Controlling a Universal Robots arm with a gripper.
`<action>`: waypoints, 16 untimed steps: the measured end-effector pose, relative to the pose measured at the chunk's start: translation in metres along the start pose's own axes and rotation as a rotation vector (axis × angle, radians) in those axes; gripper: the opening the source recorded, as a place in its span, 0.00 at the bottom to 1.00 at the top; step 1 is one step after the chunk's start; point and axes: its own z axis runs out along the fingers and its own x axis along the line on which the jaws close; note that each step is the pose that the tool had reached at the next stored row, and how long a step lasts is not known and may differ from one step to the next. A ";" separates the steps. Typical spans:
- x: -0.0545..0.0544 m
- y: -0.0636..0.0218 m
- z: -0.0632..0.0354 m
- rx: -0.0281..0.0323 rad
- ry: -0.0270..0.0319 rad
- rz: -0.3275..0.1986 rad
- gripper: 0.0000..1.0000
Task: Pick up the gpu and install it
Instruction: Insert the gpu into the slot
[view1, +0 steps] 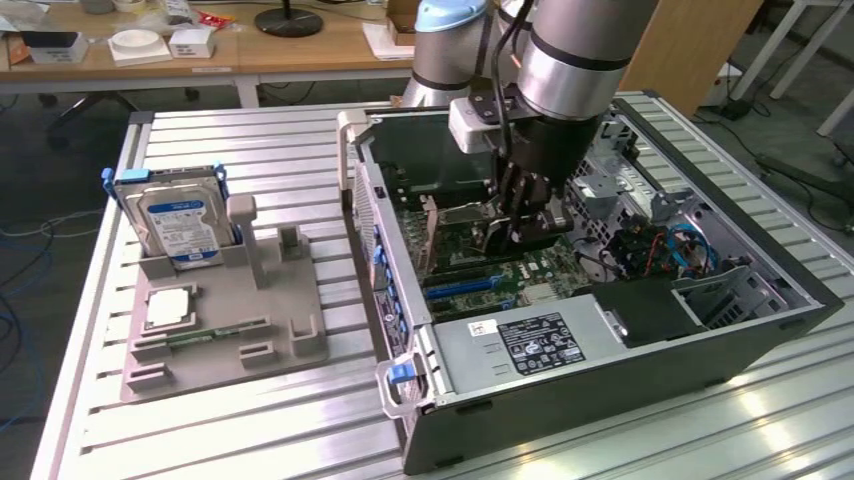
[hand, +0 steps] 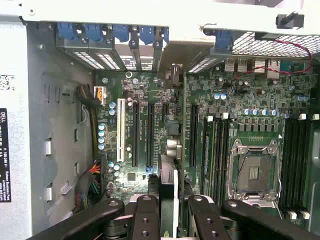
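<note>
Install step. Jaws part-closed, clamped on the gpu (hand: 169, 175), held edge-on inside the case (view1: 641, 370) over the motherboard (hand: 250, 105), among the long black slots (hand: 150, 135); we can't tell if it's touching. We'd say seating needs edge square, straight push down.

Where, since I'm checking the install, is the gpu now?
The gpu is held edge-on in the gripper inside the open computer case, just above the motherboard, alongside its long black expansion slots.
</note>
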 end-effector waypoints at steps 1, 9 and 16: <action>0.000 0.0000 0.0000 0.0000 0.0000 0.000 0.27; 0.000 0.0000 0.0000 0.0000 0.0000 0.000 0.27; -0.004 -0.0002 0.0011 0.0000 0.0000 0.001 0.27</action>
